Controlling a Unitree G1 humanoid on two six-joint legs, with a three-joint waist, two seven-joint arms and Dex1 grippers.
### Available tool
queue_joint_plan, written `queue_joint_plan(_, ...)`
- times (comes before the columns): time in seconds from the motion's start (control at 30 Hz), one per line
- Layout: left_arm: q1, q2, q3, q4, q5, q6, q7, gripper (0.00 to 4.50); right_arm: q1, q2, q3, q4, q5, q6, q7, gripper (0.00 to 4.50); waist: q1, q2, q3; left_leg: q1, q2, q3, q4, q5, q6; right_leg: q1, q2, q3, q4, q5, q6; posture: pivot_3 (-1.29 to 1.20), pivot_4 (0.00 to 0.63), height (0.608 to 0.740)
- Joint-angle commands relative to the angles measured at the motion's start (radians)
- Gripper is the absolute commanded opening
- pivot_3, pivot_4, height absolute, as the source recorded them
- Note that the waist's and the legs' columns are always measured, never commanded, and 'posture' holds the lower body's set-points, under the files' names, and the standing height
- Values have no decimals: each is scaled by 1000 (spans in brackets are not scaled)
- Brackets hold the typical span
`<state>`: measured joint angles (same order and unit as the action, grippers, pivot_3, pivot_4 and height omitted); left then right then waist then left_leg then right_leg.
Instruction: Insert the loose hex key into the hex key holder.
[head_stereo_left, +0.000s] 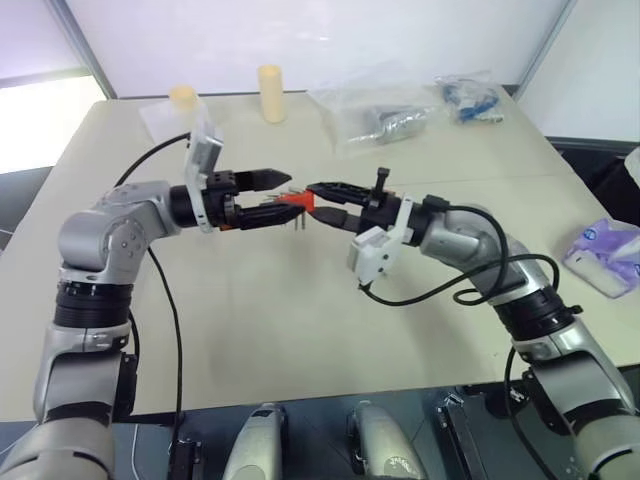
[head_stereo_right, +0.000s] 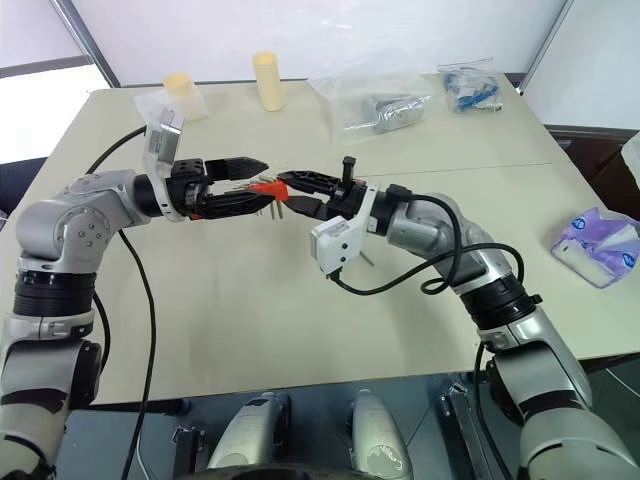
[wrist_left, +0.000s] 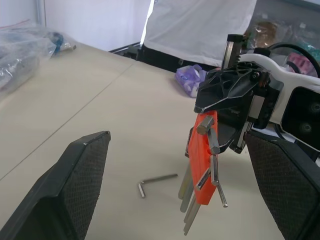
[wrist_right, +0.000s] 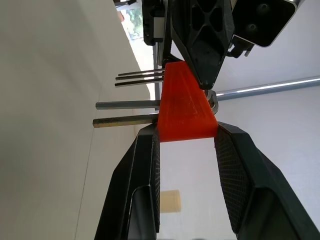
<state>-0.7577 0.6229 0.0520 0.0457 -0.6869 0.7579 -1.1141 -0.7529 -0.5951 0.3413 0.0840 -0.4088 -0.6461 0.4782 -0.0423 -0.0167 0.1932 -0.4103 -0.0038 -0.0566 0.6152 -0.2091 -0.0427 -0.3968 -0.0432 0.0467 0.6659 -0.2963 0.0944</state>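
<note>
My right tool (wrist_right: 186, 132) grips the hex key holder (wrist_right: 186, 102); the loose hex key (wrist_left: 157, 179) lies flat on the surface below and ahead of my wide-open left tool (head_stereo_left: 268, 196).

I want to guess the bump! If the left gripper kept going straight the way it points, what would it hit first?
Probably the hex key holder, held up by the right gripper. It sits between the left gripper's open fingers, though depth is hard to judge.
</note>
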Motion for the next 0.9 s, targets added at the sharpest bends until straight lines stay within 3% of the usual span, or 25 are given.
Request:
queue_joint_plan(0.03,4,11,15,-28,-7,-10,-13,4500,-13,7,-42,-26,22,-2,-6,1003,0,0,0,0,0,0,0,0,0,0,0,0,0,0,0,0,150,740)
queue_joint_plan(0.07,6,11,15,-30,-8,-8,-14,4500,-13,8,-42,-27,22,-1,-5,1003,0,0,0,0,0,0,0,0,0,0,0,0,0,0,0,0,150,740)
queue_joint_plan(0.17,10,11,16,-36,-14,-1,-15,3557,-12,11,-44,-32,21,4,-4,1003,0,0,0,0,0,0,0,0,0,0,0,0,0,0,0,0,150,740)
queue_joint_plan(0.4,11,8,19,-37,-21,11,-12,25,-9,12,-46,-39,20,12,-1,1003,0,0,0,0,0,0,0,0,0,0,0,0,0,0,0,0,150,740)
queue_joint_plan(0.87,12,-5,21,-44,-18,10,13,25,-4,13,-38,-38,24,17,13,1003,0,0,0,0,0,0,0,0,0,0,0,0,0,0,0,0,150,740)
queue_joint_plan(0.9,13,-5,22,-45,-19,10,14,6,-4,13,-37,-37,27,18,16,1503,0,0,0,0,0,0,0,0,0,0,0,0,0,0,0,0,150,740)
